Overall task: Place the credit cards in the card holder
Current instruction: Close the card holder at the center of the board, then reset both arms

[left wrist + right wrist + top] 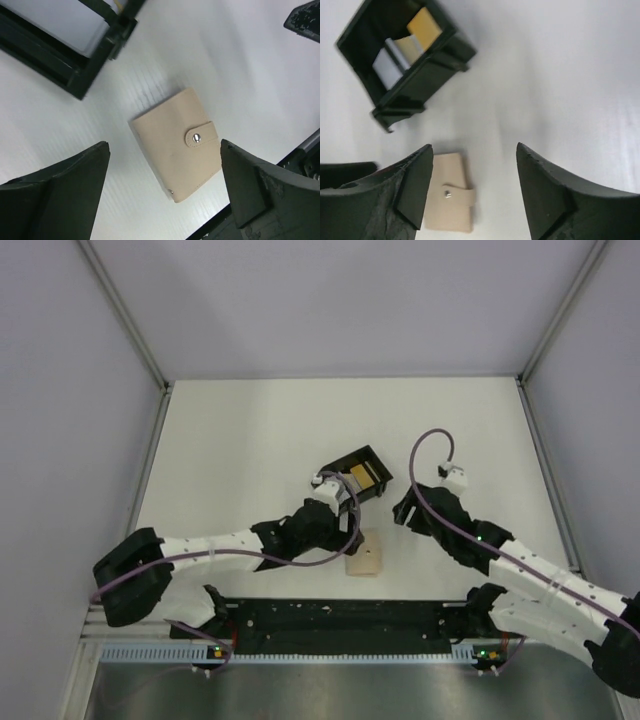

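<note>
The closed card holder (pixel 177 150) lies flat on the counter (pixel 250 75); the left claw (pixel 164 145) hangs spread above it, and the right claw (pixel 474 147) hangs spread near it.

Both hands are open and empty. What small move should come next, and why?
Probably lower the left hand onto the card holder and pin it. Its snap tab is fastened, so no card can go in yet. The holder lies flat, framed by that hand's open fingers, and the credit cards sit in the black tray.
</note>
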Controlling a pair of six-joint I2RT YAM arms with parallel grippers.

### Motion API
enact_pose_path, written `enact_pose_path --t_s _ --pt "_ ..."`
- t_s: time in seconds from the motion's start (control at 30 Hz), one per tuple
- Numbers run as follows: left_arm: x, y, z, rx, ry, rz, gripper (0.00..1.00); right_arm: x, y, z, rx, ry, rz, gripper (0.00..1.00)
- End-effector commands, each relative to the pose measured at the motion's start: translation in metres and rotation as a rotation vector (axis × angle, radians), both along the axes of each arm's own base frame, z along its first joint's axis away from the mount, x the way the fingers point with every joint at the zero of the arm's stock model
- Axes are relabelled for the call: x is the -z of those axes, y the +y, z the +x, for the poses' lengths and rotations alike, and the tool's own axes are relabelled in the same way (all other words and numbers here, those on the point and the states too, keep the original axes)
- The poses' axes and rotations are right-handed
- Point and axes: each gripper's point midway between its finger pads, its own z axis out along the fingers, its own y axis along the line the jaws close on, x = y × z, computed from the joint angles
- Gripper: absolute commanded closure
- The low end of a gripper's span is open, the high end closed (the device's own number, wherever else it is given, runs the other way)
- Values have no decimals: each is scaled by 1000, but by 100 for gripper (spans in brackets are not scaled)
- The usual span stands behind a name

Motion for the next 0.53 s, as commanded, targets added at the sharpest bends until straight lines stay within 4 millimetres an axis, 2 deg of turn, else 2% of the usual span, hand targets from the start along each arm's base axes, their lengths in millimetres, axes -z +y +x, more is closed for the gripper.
enact_pose_path --t_s 0.0,0.07,0.1,0.13,0.23,0.3,0.43,0.5 --pt "-28 39 31 -212 -83 -16 1 9 -59 7 145 -7 -80 22" --pt "-31 58 41 -255 -78 -16 1 14 -83 13 214 4 -94 5" --pt "-34 67 49 -286 -77 -31 2 18 -92 15 233 24 -94 1" --pt "-29 80 52 -308 -57 -13 2 20 -102 18 259 41 -95 1" --pt "-32 116 67 -421 -87 3 2 23 -131 29 344 68 -135 1" --pt "-37 136 76 -483 -108 5 2 21 -150 34 409 58 -219 1" --pt "-39 177 89 -623 -126 39 2 18 -175 45 492 34 -353 1" --pt "-43 189 94 -666 -144 41 2 17 -188 47 547 10 -409 1"
